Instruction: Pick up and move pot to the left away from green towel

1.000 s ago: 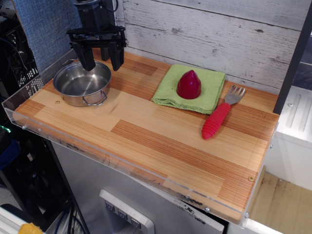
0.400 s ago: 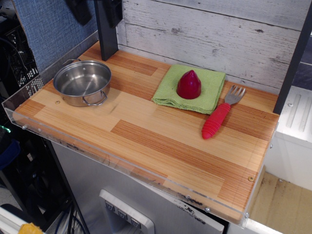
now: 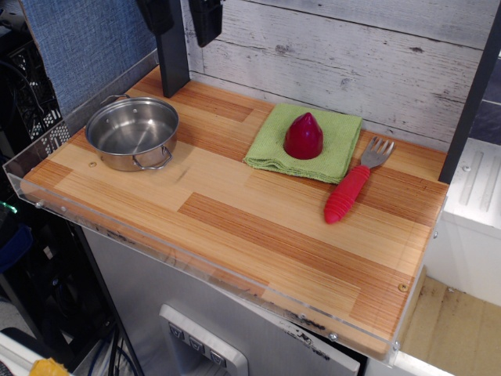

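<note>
The shiny steel pot (image 3: 131,133) stands upright on the wooden table at the far left, with one wire handle facing front and nothing in it. The light green towel (image 3: 307,143) lies at the back middle, well to the right of the pot. My gripper (image 3: 182,16) is high above the table at the top edge of the view, up and right of the pot. Only its two dark fingertips (image 3: 207,19) show. They stand apart with nothing between them.
A dark red cone-shaped object (image 3: 304,135) stands on the towel. A fork with a red ribbed handle (image 3: 352,189) lies just right of the towel. A black post (image 3: 171,63) stands behind the pot. A clear plastic rim (image 3: 156,243) edges the table.
My gripper rose from just above the pot's back rim to the top of the view, then shifted slightly right. The pot has not moved.
</note>
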Controlling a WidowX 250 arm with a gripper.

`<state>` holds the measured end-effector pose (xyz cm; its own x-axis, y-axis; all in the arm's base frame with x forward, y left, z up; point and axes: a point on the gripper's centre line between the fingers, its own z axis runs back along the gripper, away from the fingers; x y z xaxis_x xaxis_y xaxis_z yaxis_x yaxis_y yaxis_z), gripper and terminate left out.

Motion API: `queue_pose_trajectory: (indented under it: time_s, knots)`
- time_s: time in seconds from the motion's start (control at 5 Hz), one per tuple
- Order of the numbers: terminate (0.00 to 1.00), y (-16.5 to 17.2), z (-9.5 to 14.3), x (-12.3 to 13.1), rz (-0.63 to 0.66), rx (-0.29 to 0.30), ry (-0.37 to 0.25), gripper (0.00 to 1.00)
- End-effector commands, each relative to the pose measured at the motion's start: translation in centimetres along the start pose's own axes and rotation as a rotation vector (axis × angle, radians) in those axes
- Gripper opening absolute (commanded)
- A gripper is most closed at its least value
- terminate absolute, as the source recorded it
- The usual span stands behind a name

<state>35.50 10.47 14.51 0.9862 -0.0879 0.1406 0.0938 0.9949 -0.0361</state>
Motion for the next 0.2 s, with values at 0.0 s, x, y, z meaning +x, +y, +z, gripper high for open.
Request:
queue_pose_trajectory:
  time_s: [0.0]
  knots:
    - [1.0,0.84,0.7,-0.17,-0.005,0.022,-0.044,1.0]
